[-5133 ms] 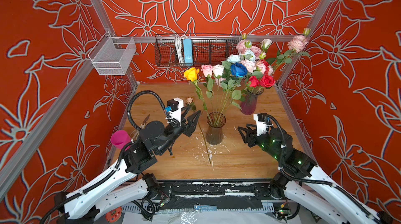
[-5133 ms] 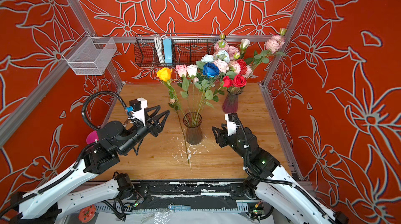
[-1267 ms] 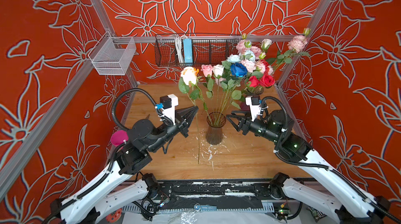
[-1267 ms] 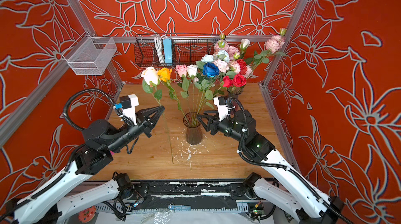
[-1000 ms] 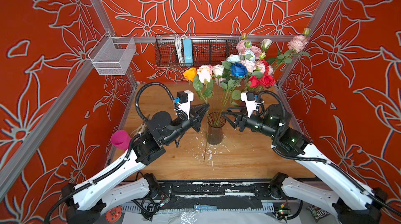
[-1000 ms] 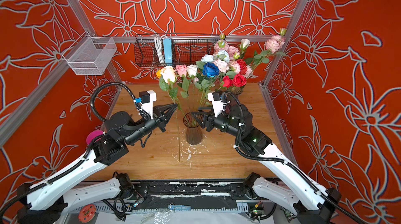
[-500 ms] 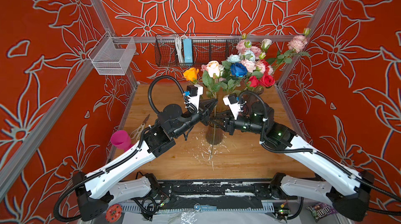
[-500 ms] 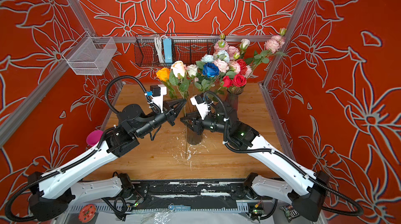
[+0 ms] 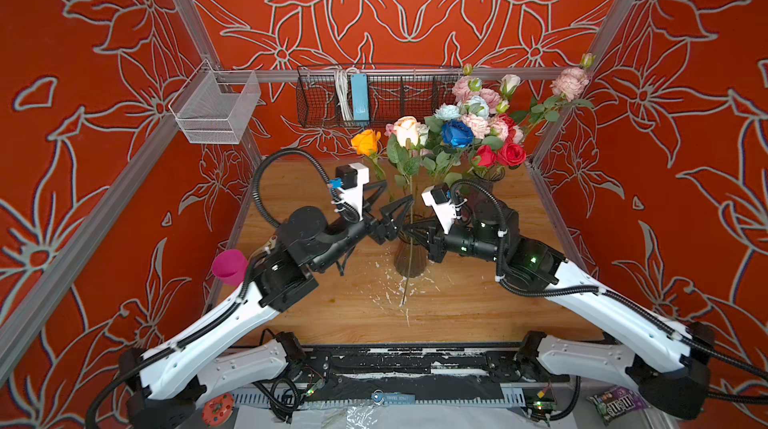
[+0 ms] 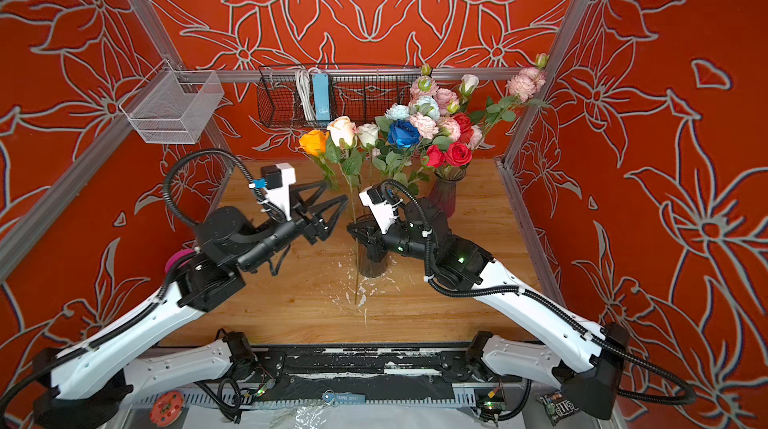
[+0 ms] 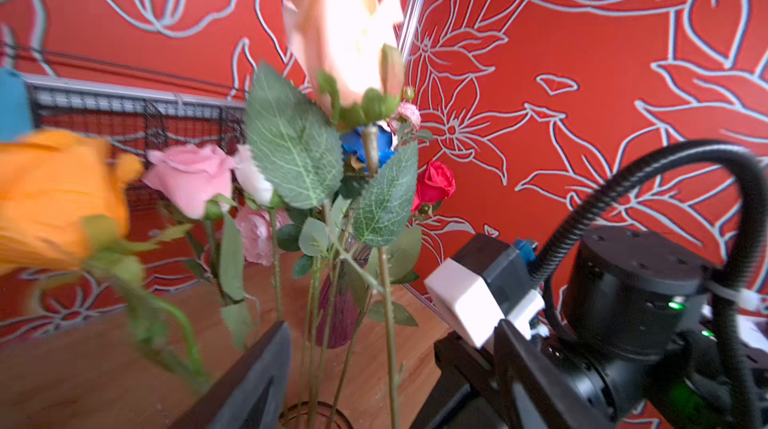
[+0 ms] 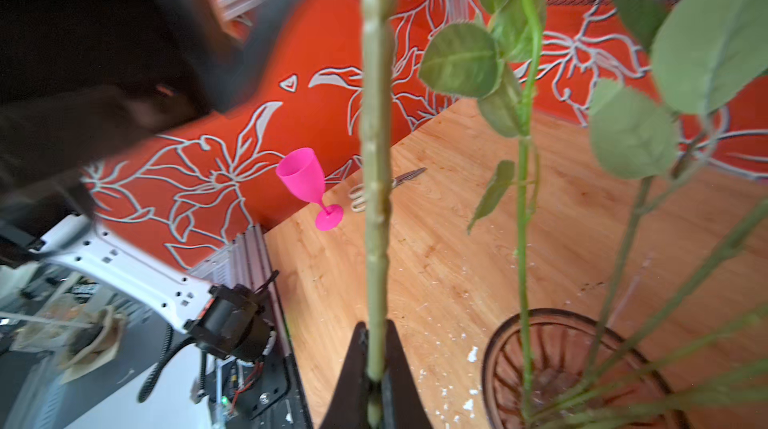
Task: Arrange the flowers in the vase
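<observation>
A light wooden tabletop [image 9: 478, 310] is seen in both top views [image 10: 415, 314]. Near its middle a smoky glass vase [image 9: 409, 260] is set upright, its ribbed round rim shown in the right wrist view [image 12: 561, 314]. A purple vase [image 10: 445, 198] is placed behind it, toward the far right corner. A pink plastic goblet [image 12: 305, 182] is stood on its foot at the left edge, by the wall, and scissors [image 12: 409, 175] are laid flat just beyond it. White flecks [image 9: 386, 294] are scattered over the wood in front of the glass vase.
</observation>
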